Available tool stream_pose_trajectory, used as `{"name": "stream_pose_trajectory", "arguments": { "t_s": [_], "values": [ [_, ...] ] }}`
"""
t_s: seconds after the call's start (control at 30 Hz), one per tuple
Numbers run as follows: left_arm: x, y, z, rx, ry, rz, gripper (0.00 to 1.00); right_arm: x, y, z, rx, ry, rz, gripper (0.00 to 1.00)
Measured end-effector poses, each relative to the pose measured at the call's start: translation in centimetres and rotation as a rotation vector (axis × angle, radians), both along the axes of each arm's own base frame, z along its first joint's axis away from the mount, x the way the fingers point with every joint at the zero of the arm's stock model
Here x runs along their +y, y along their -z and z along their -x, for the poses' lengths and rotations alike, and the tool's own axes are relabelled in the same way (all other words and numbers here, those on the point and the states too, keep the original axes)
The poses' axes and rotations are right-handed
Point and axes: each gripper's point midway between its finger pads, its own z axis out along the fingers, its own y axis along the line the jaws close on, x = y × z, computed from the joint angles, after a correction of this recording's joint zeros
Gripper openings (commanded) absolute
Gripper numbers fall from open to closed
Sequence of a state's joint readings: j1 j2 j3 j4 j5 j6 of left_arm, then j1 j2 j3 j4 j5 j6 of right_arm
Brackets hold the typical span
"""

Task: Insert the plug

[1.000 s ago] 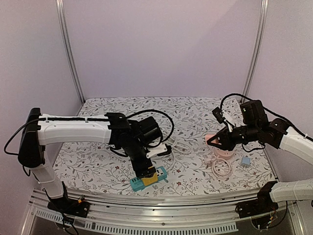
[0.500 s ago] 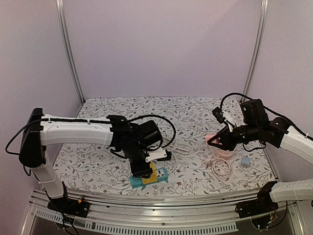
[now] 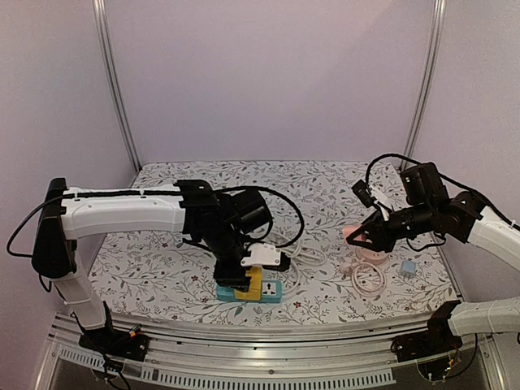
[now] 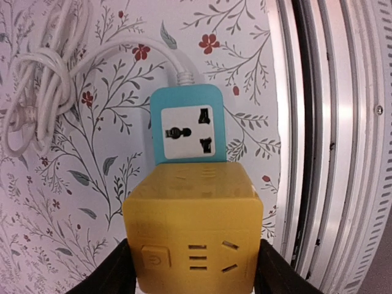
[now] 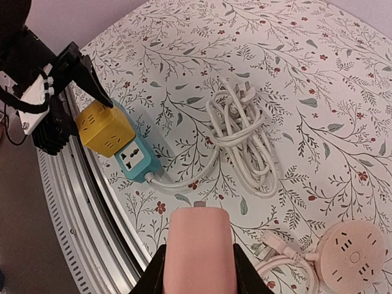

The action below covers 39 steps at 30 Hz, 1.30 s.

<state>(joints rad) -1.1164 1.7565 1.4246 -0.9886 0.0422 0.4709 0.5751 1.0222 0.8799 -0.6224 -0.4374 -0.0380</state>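
Observation:
My left gripper is shut on a yellow cube adapter that sits on a teal power strip near the table's front edge; one white socket face of the strip shows beyond the cube. Both show in the top view, the cube on the strip, and in the right wrist view, the cube on the strip. My right gripper is shut on a pink plug held above the table at the right.
A coiled white cable from the strip lies mid-table. A round pink socket hub with its pink cord lies at the right, a small blue adapter beside it. The metal rail runs along the front edge.
My left gripper has turned and shifted the yellow cube and teal strip, which now lie more square to the front edge. My right gripper with the pink plug has barely moved.

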Motion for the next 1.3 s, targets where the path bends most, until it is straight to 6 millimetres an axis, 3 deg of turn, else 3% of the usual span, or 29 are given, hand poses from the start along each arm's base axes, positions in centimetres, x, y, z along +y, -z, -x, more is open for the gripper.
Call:
{"name": "stream_pose_trajectory", "arguments": {
  "t_s": [0.17,0.37,0.57,0.6,0.8,0.93,1.17,1.3],
  "values": [
    [-0.5,-0.5,0.8,0.017,0.125,0.016,0.4,0.1,-0.6,0.5,-0.01,-0.035,-0.001,0.0],
    [-1.2,0.5,2.3,0.027,0.23,-0.002,0.46,0.4,-1.2,0.7,-0.023,-0.065,-0.011,0.0],
    [-1.4,2.2,2.2,0.015,0.238,-0.024,0.8,1.1,-0.2,0.8,0.028,-0.097,-0.01,0.0],
    [-1.5,2.2,2.2,0.007,0.238,-0.015,0.97,1.3,0.1,0.8,0.042,-0.105,-0.008,0.0],
    [-1.6,1.9,1.7,-0.032,0.21,0.023,0.99,2.7,1.4,1.6,0.09,-0.163,0.014,0.0],
    [-2.2,-0.4,1.3,-0.073,0.152,0.112,0.99,3.8,2.0,2.5,0.112,-0.21,0.027,0.0],
    [-2.7,-8.3,0.2,-0.166,0.006,0.378,1.0,5.5,2.7,3.9,0.139,-0.292,0.067,0.0],
    [-1.6,-11.7,-0.4,-0.2,-0.116,0.52,1.0,7.0,2.3,4.7,0.132,-0.349,0.084,0.0]
  ]
}}
